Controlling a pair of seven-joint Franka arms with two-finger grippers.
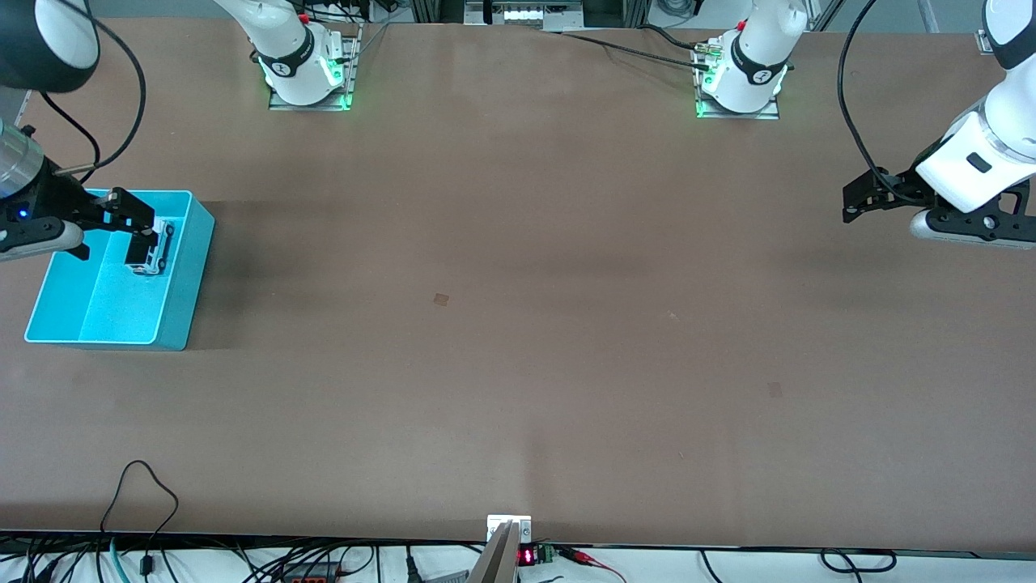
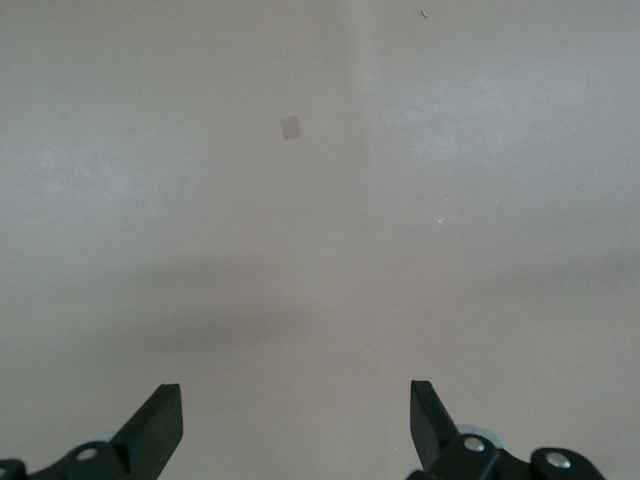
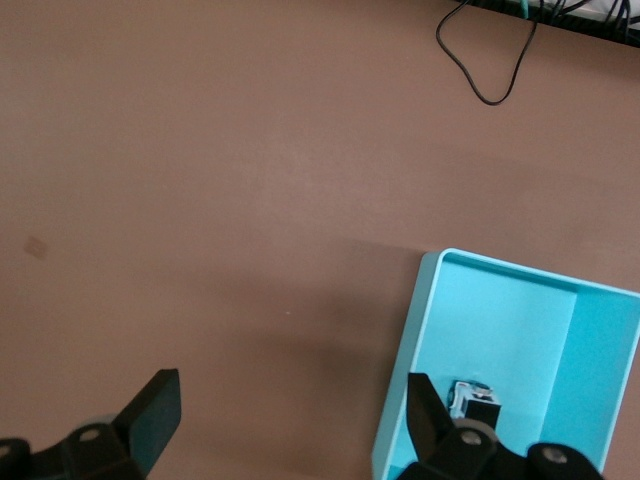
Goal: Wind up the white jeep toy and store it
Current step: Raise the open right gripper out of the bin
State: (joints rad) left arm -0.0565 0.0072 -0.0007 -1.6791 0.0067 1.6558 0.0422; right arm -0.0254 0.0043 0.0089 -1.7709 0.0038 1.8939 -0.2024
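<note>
white jeep toy [image 1: 152, 249] in cyan bin [image 1: 184, 283] | right gripper [image 1: 136, 231] over bin, spread wide | left gripper [image 2: 296, 425] waits, spread wide

Bin [image 1: 182, 320] at the right arm's end of the table [image 1: 518, 324]. White jeep toy [image 1: 155, 248] inside the bin, against the wall toward the table's middle. Right hand [image 1: 129, 220] over the bin, fingers spread, high above the toy. Left hand [image 1: 858, 198] over the left arm's end, fingers apart, waiting.
</note>
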